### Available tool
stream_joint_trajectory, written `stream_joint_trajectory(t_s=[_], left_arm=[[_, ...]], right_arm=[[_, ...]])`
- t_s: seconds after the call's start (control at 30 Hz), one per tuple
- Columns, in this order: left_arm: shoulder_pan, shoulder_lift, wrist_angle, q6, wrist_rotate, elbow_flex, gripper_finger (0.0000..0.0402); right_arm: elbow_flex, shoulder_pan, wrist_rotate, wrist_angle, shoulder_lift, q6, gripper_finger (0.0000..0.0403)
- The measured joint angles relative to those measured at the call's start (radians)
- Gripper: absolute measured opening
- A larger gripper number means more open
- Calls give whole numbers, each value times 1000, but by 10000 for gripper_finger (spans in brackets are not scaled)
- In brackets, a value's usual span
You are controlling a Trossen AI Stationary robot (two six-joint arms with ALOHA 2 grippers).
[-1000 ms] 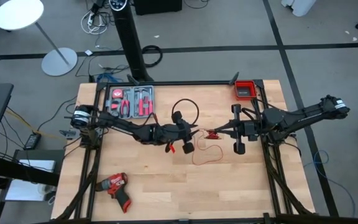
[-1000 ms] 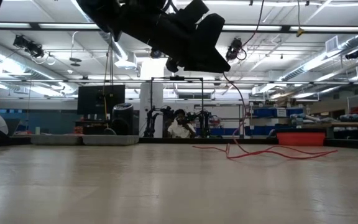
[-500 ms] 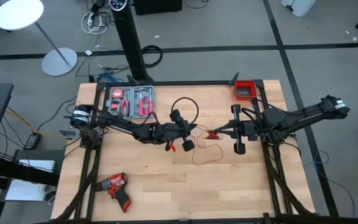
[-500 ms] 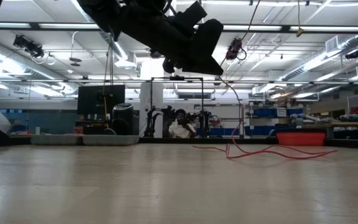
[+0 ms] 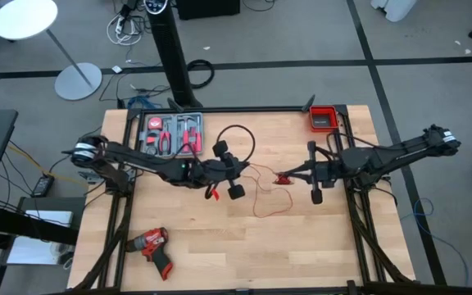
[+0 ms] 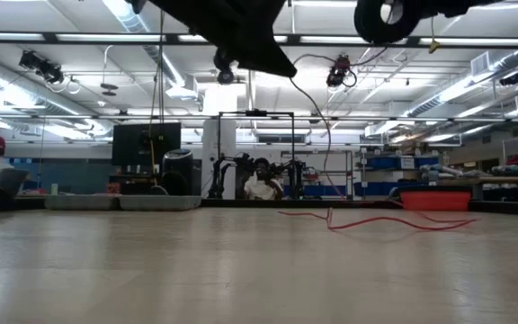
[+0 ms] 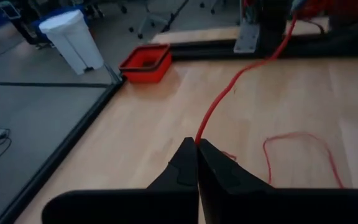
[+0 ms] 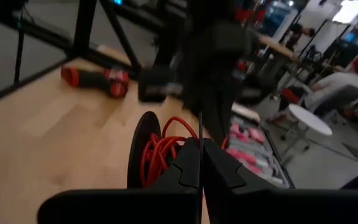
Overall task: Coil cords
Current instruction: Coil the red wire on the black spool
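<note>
We see the left gripper raised over the middle of the desk, its fingers pressed together on the red wire, which enters right at their tips. From there the wire runs slack across to the right gripper, just to the right over the wood. That gripper's fingers are also closed, clamped on a bunched coil of the same wire, red loops gathered just ahead of the tips in the right wrist view. The rest of the wire droops down and lies on the desk in a loose loop below and between the two grippers; from the low view it trails flat along the far part of the desktop.

The black cable forms an open ring attached to the left gripper, beside the tool case with its red-handled tools. Neither gripper holds it.

A red bin sits at the far right corner of the desk, and a red drill lies near the front left, well apart from both cords. Beyond the desk, in the low view, a person sits in the room behind.
</note>
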Motion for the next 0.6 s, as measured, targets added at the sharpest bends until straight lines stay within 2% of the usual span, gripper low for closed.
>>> stream_joint_trajectory(t_s=[0.37,0.5,0.6], left_arm=[[-28,-28,-47,48,-11,134,0],[-48,-27,-169,46,-13,190,0],[-63,-28,-256,5,-51,208,0]], right_arm=[[0,-2,139,-46,59,-58,0],[0,7,178,-47,59,-80,0],[0,16,184,-47,45,-85,0]])
